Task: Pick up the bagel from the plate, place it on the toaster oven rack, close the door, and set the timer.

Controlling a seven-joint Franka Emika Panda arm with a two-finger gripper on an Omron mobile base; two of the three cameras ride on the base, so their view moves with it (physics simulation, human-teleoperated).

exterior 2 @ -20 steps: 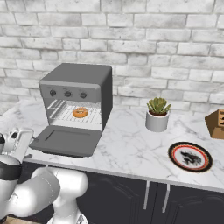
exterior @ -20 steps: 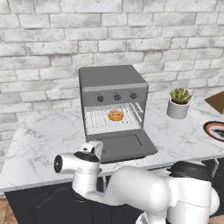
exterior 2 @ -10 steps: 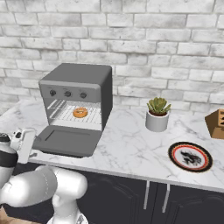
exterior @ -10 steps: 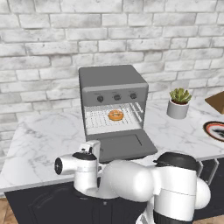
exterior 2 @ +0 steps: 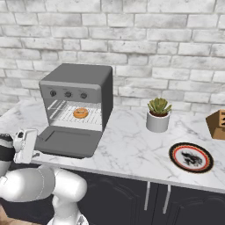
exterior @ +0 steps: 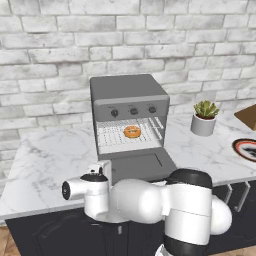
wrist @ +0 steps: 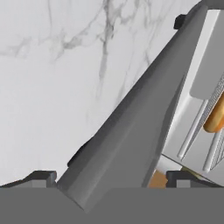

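Arm folded low, gripper (wrist: 107,179) spread wide astride the door (wrist: 131,127) edge, seemingly not clamping it.

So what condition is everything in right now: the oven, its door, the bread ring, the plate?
Grey toaster oven: open.
Dark grey door: folded down flat.
Orange-brown bagel: on the wire rack.
Round red-rimmed plate: no bagel.
Gripper: jaws straddling the door's edge.

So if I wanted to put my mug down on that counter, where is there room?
Bare marble lies left of the toaster oven and between it and the potted plant. The front strip between the open door and the plate is free too. The right end is crowded by the plate and a wooden block.
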